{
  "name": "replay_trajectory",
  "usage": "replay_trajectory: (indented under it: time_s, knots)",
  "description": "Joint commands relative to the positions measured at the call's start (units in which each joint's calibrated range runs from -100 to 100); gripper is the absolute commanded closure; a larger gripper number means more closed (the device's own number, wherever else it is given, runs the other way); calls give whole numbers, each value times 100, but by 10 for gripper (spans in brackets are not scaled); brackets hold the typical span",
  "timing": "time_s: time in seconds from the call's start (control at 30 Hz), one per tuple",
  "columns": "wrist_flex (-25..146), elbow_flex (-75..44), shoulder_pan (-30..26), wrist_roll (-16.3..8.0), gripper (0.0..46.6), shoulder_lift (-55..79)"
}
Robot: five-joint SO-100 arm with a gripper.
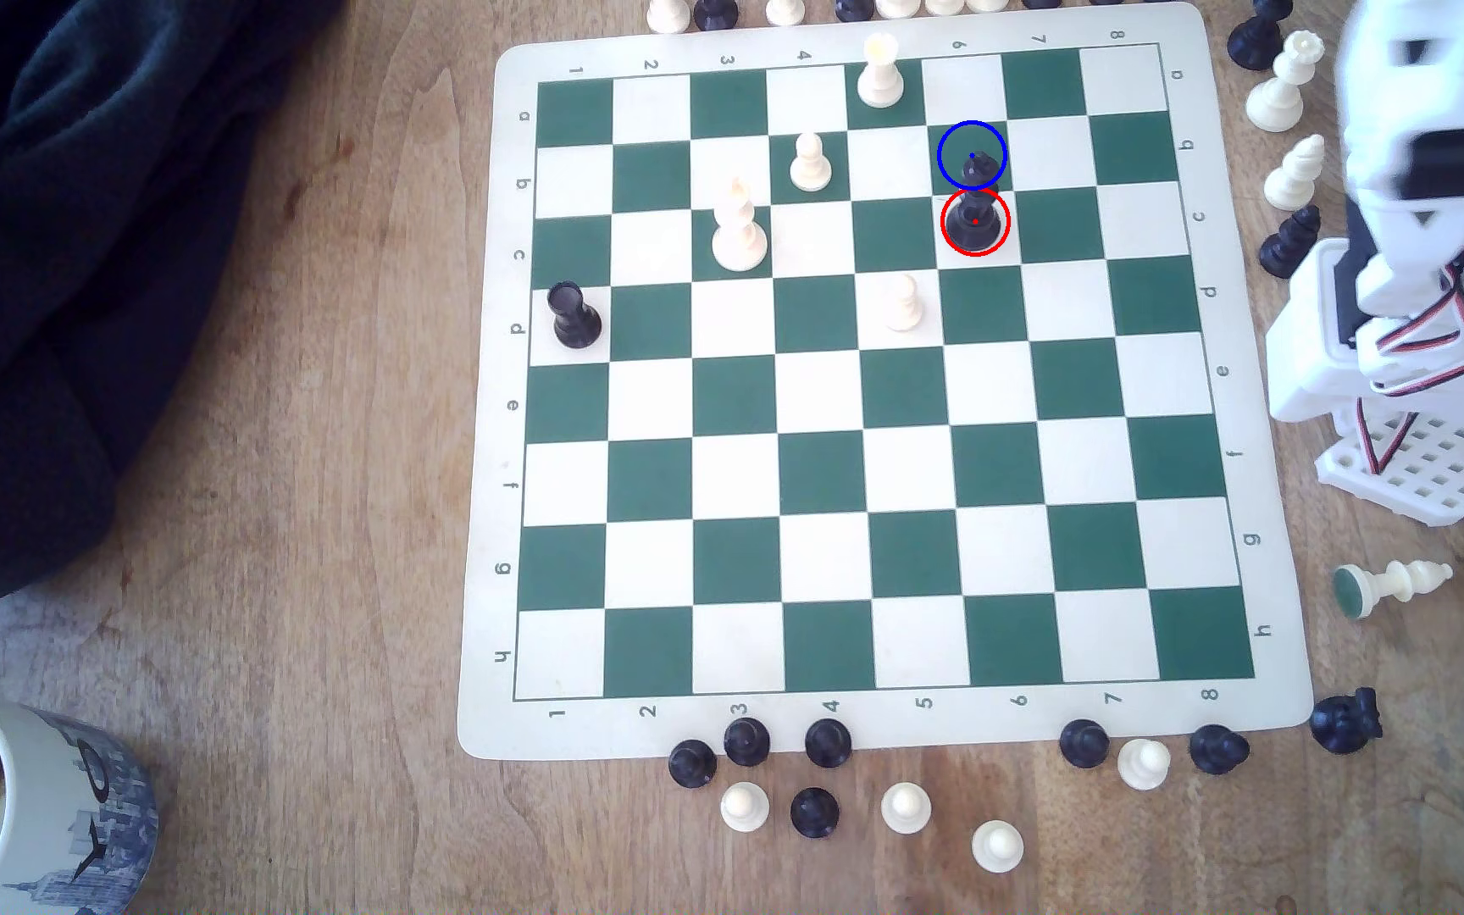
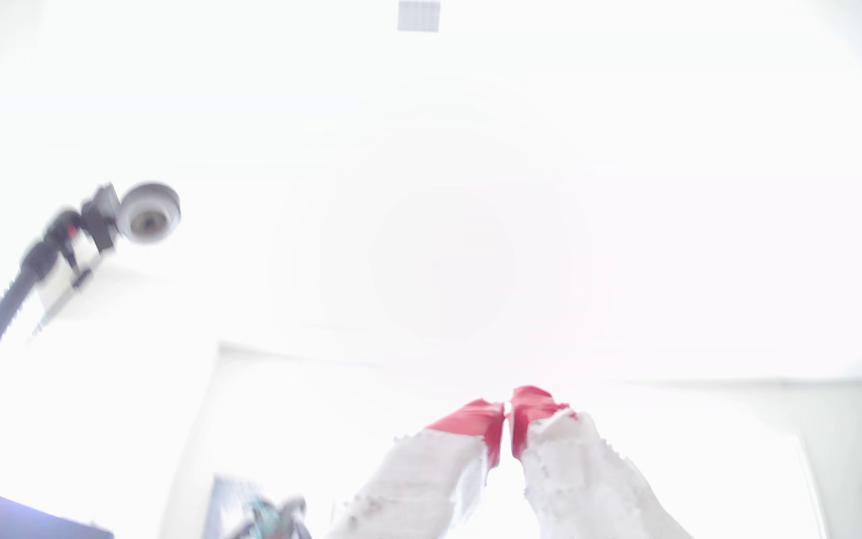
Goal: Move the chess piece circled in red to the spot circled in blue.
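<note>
No step begun, we judge: the gripper (image 2: 507,409) is closed, empty, aimed upward. The chess piece (image 1: 975,220) stands red-ringed beside the spot (image 1: 994,134). Next: descend, open.

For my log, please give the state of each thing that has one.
black chess piece: upright, in red ring
blue-ringed square: free, overlapped by piece's head
claw: shut, empty
black rook: upright
white piece off board: lying on side
</note>
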Motion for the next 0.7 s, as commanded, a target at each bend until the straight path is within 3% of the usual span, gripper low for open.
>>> replay_trajectory:
  time_s: [0.0, 0.37, 0.67]
  knots:
    - [2424, -682, 384, -24, 464, -28]
    - [7240, -2305, 1432, -34, 461, 31]
    - [9132, -3366, 1432, -122, 464, 1126]
